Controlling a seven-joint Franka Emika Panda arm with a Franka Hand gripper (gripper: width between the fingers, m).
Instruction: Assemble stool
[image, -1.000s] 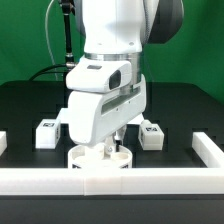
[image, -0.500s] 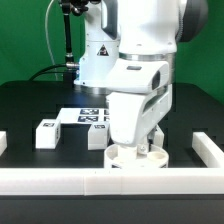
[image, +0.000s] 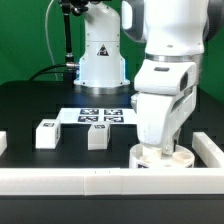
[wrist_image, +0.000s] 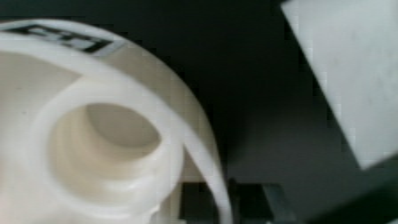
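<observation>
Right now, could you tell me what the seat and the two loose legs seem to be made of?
The seat looks like smooth white plastic, faintly glossy, its socket cleanly moulded. Both legs seem the same white plastic, blocky, with black-and-white tags.

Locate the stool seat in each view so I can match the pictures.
Exterior view: the seat sits low at the exterior view's right, under the gripper, near the corner of the rails.
Wrist view: the seat fills much of the frame, close up, with a socket showing.
Shared landmark: the white border rail close beside the seat, probably the same one in both.
</observation>
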